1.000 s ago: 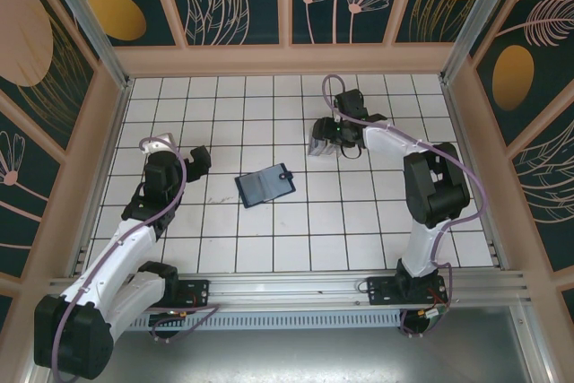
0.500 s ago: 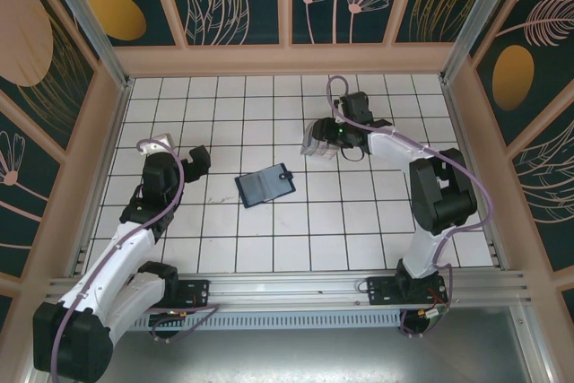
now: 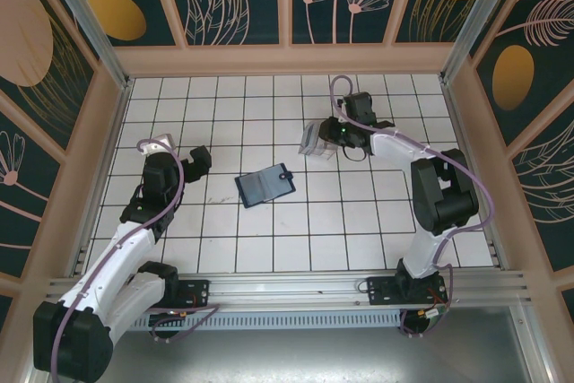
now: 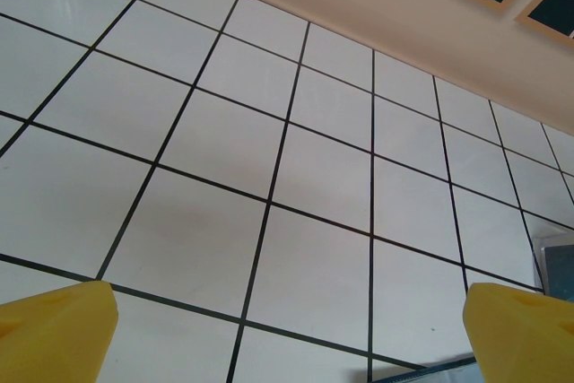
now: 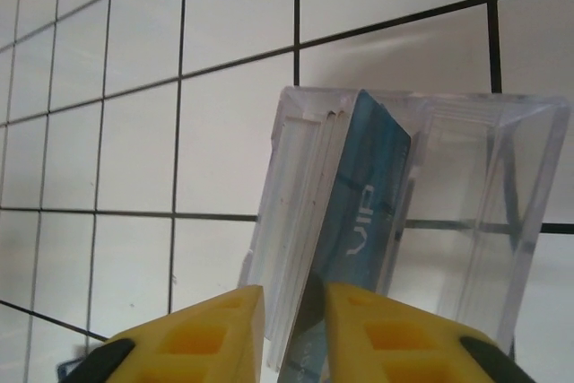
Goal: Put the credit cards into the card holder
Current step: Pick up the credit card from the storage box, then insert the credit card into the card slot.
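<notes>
The credit cards (image 5: pixel 345 195) stand on edge as a leaning stack inside a clear plastic box (image 5: pixel 484 186); a blue card marked VIP faces out, with pale cards behind it. My right gripper (image 5: pixel 294 311) has its yellow fingers closed narrowly on the lower end of that stack. From above, the right gripper (image 3: pixel 326 138) is at the box (image 3: pixel 312 143) in the far middle of the floor. The card holder (image 3: pixel 265 186), dark navy, lies open and flat near the centre. My left gripper (image 3: pixel 194 161) hovers left of it, its jaws wide open and nothing between them (image 4: pixel 287 325).
The floor (image 3: pixel 359 221) is white tile with black grid lines, bounded by low peach walls (image 3: pixel 287 60). A metal rail (image 3: pixel 287 289) runs along the near edge by the arm bases. Open tiles lie between the card holder and the box.
The right gripper's fingers have narrowed onto the card stack, and the arm has shifted slightly right and the box slightly left. The left arm and the card holder have not moved.
</notes>
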